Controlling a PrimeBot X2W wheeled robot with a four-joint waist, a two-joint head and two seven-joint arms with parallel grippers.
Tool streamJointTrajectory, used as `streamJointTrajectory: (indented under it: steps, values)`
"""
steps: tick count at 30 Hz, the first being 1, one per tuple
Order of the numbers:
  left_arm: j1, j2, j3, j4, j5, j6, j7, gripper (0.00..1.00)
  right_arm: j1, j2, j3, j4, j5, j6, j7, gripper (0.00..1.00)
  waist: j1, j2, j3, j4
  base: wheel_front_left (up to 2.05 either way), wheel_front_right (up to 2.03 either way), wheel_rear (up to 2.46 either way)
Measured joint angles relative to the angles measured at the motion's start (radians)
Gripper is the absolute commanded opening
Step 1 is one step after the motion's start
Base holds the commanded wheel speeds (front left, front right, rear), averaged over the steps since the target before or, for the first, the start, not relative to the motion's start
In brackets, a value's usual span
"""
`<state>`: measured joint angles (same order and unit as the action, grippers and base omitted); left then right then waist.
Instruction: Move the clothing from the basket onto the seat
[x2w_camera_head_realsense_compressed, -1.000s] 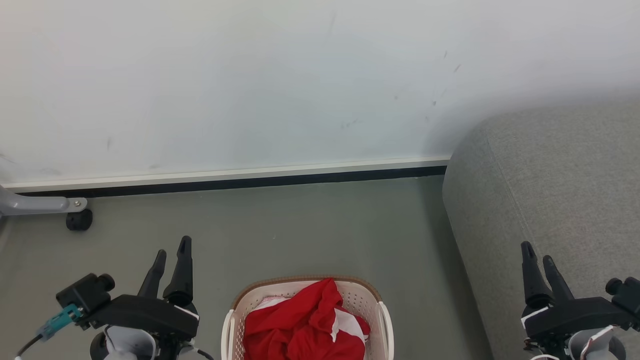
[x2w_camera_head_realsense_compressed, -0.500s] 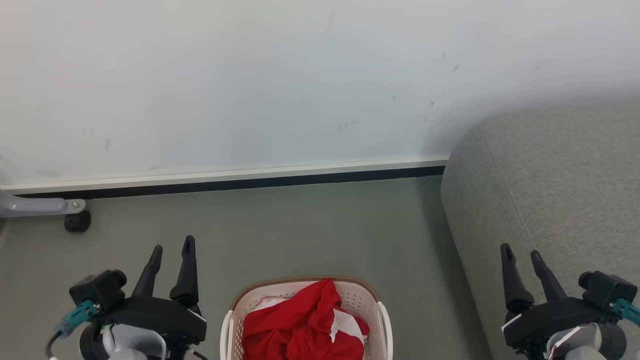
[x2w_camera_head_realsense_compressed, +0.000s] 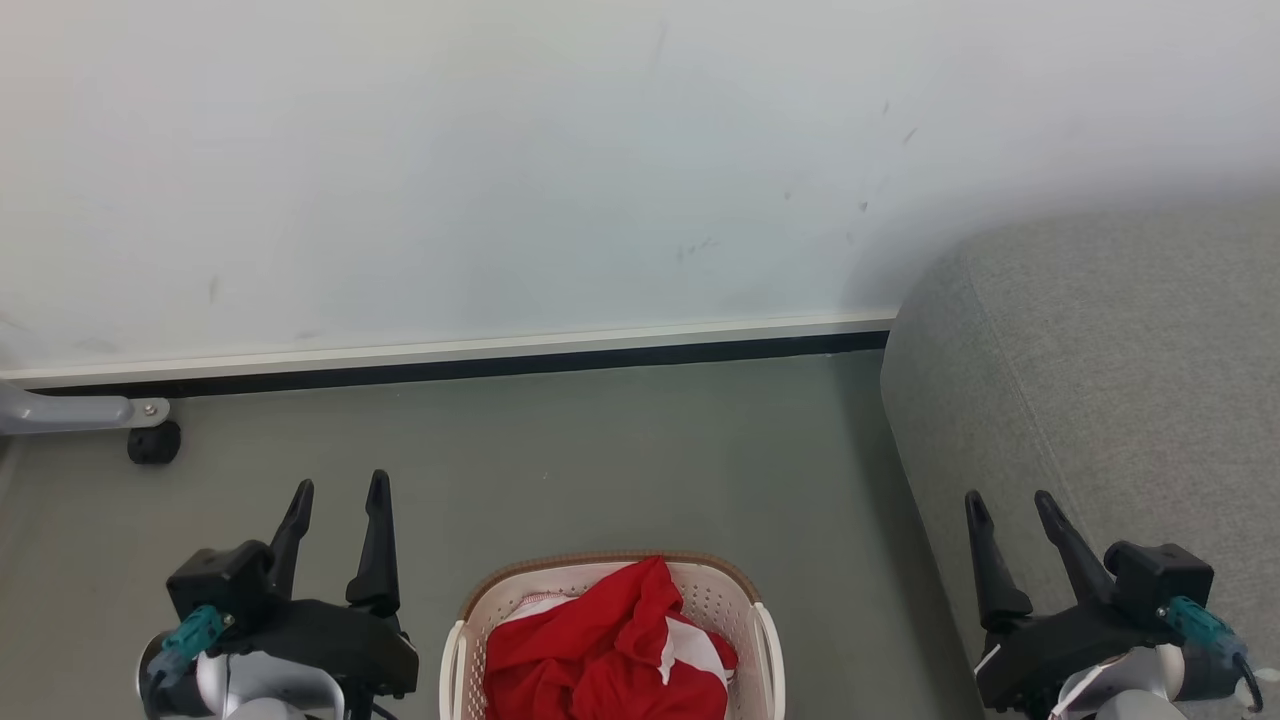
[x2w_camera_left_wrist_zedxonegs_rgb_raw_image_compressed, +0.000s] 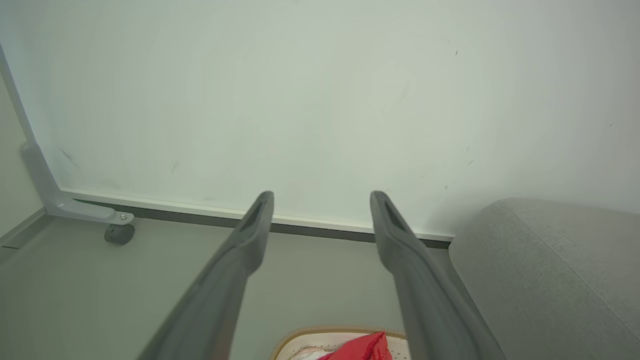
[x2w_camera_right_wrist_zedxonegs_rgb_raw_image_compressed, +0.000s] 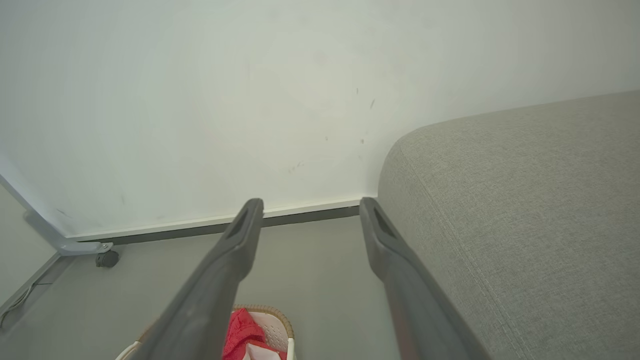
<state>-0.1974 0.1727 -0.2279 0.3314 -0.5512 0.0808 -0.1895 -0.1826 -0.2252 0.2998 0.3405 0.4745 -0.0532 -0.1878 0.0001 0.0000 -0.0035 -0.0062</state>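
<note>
Red clothing (x2w_camera_head_realsense_compressed: 610, 650) heaped in basket (x2w_camera_head_realsense_compressed: 722, 600), beside grey seat (x2w_camera_head_realsense_compressed: 1100, 350).
Left gripper (x2w_camera_head_realsense_compressed: 339, 483) and right gripper (x2w_camera_head_realsense_compressed: 1007, 496) flanked it, jaws apart (both empty).

**Cut Off at the Edges**

The basket (x2w_camera_head_realsense_compressed: 715, 600) runs off the bottom edge, so its near part is hidden. The red clothing (x2w_camera_head_realsense_compressed: 600, 655) is bunched up; I cannot tell if it is 1 piece or 2. The seat (x2w_camera_head_realsense_compressed: 1100, 380) runs off the right edge.

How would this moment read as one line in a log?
stage: before pickup; left gripper: open, empty; right gripper: open, empty; clothing: in basket; seat: right of basket
</note>
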Motion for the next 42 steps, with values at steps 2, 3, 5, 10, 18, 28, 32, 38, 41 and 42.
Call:
streamJointTrajectory:
  steps: [2, 3, 5, 10, 18, 28, 32, 38, 41, 42]
  values:
    - [0.000, 0.000, 0.000, 0.002, 0.019, 0.008, -0.007, 1.00, -0.008, -0.002, 0.008, 0.003, -0.027, -0.001, -0.009, 1.00, 0.0000, 0.0000, 0.000, 0.000, 0.00, 0.00, 0.00]
    - [0.000, 0.000, 0.001, 0.003, 0.028, 0.009, -0.012, 1.00, -0.012, -0.003, 0.013, 0.003, -0.042, -0.001, -0.012, 1.00, -0.0001, 0.0000, 0.001, -0.001, 0.00, 0.00, 0.00]
    - [0.000, -0.001, 0.005, 0.007, 0.057, 0.016, -0.016, 1.00, -0.015, -0.003, 0.021, 0.004, -0.058, -0.009, -0.018, 1.00, 0.0000, 0.0000, 0.000, -0.002, 0.00, 0.00, 0.00]
    - [0.000, -0.007, 0.019, 0.010, 0.105, 0.025, -0.034, 1.00, -0.015, -0.008, 0.034, 0.011, -0.108, -0.015, -0.035, 1.00, -0.0001, 0.0000, -0.001, -0.004, 0.00, 0.00, 0.00]
    - [0.003, -0.017, 0.029, 0.022, 0.209, 0.044, -0.060, 1.00, -0.018, -0.012, 0.055, 0.017, -0.179, -0.026, -0.062, 1.00, 0.0000, 0.0000, -0.003, -0.009, 0.00, 0.00, 0.00]
    - [0.021, -0.030, 0.040, 0.035, 0.214, 0.044, -0.060, 1.00, -0.018, -0.005, 0.039, 0.019, -0.170, -0.024, -0.062, 1.00, -0.0001, 0.0000, -0.004, -0.011, 0.00, 0.00, 0.00]
    - [0.021, -0.032, 0.041, 0.037, 0.236, 0.044, -0.060, 1.00, -0.018, -0.005, 0.036, 0.021, -0.170, -0.020, -0.062, 1.00, 0.0000, 0.0000, -0.005, -0.009, 0.00, 0.00, 0.00]
    - [0.021, -0.034, 0.041, 0.038, 0.241, 0.044, -0.060, 1.00, -0.018, -0.003, 0.032, 0.021, -0.170, -0.017, -0.062, 1.00, 0.0000, 0.0000, -0.005, -0.008, 0.00, 0.00, 0.00]
    - [0.021, -0.036, 0.041, 0.038, 0.247, 0.044, -0.060, 1.00, -0.018, -0.002, 0.031, 0.021, -0.170, -0.017, -0.062, 1.00, 0.0000, 0.0000, -0.003, -0.007, 0.00, 0.00, 0.00]
    - [0.021, -0.036, 0.040, 0.038, 0.247, 0.044, -0.060, 1.00, -0.018, -0.002, 0.031, 0.021, -0.170, -0.017, -0.062, 1.00, 0.0000, 0.0000, -0.003, -0.007, 0.00, 0.00, 0.00]
